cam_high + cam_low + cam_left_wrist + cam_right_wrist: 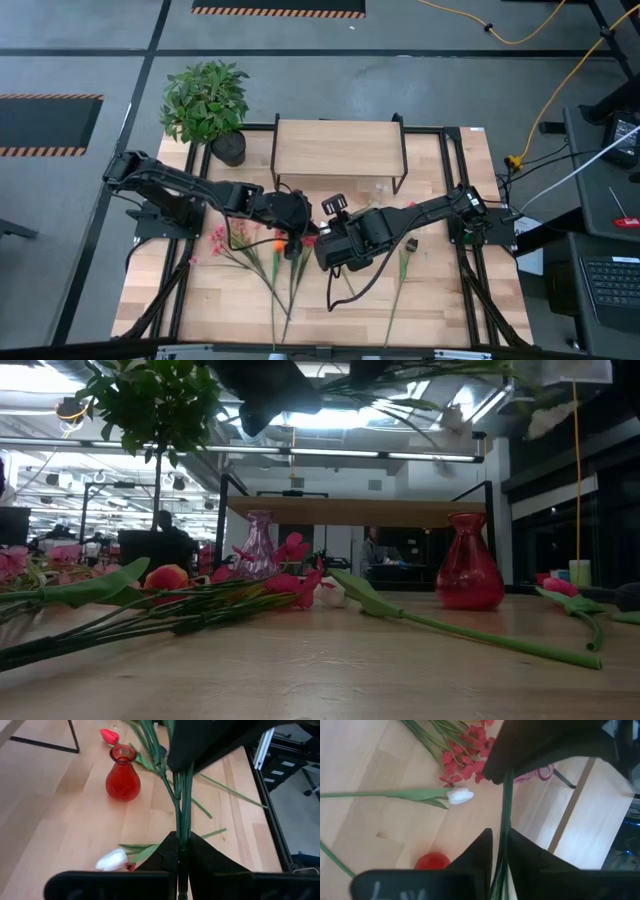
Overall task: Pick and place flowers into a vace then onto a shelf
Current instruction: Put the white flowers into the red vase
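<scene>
The left end effector is clamped on a flower stem above the bench. The right end effector seems loosening around it. Keep the left grip firm, withdraw the right straight back, then steer toward the red vase.

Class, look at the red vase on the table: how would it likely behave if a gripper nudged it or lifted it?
The red vase looks like glossy glass, so probably slippery and breakable. Its wide round belly should steady it, yet a push at the narrow neck might tip it. Once on its side, the round body would likely roll.
</scene>
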Available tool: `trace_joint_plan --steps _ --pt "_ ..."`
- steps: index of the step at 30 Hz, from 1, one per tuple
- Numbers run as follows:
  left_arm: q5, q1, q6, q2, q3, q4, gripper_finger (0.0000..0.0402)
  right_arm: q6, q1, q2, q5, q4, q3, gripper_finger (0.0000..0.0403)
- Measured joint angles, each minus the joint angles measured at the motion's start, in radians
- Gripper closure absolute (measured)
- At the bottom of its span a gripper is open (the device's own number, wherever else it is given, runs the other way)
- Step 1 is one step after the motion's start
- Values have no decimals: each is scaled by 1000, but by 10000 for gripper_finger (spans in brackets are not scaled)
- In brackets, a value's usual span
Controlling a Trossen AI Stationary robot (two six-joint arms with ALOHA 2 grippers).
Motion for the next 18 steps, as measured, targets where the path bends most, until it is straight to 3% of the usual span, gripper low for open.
trace_joint_plan --steps 11,18 --pt "11 45 42 0 0 -1 389 -5 2 0 -12 9 14 268" --pt "25 86 72 -11 0 -12 389 -4 4 1 -10 -57 124 257"
